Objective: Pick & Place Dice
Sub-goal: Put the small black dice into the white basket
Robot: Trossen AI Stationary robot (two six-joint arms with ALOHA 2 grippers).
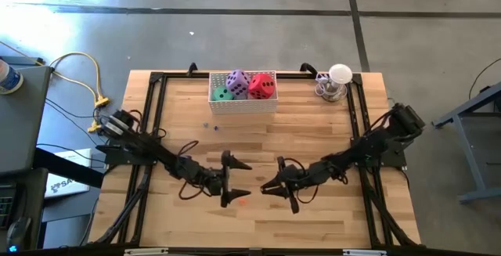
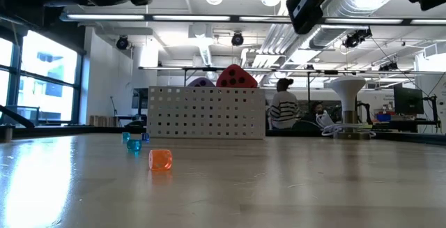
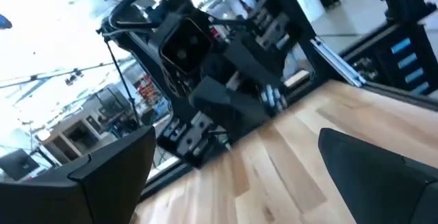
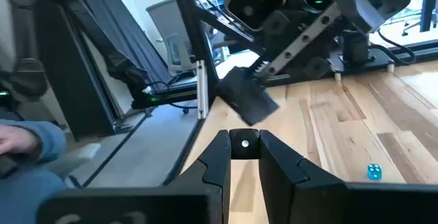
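Note:
Three dice lie in a white perforated basket point(image 1: 243, 103) at the table's far edge: green point(image 1: 223, 94), purple point(image 1: 237, 80) and red point(image 1: 263, 86). I cannot make out the pink one. In the low view the red die point(image 2: 237, 78) and the purple die point(image 2: 201, 82) rise above the basket wall point(image 2: 207, 113). My left gripper point(image 1: 244, 179) hovers open over the table's middle, far from the basket, its fingers spread wide. My right gripper point(image 1: 264, 185) faces it from the right, its fingers point(image 4: 213, 162) drawn together to a narrow slit. Only the right one holds anything: a small black die.
A small orange die point(image 2: 160, 160) lies loose on the wood beneath the grippers, and tiny blue ones point(image 2: 132, 143) between the arms and the basket; another blue one shows in the right wrist view point(image 4: 373, 172). A white domed object point(image 1: 338, 80) stands at the far right corner. A person sits beyond the table point(image 2: 282, 106).

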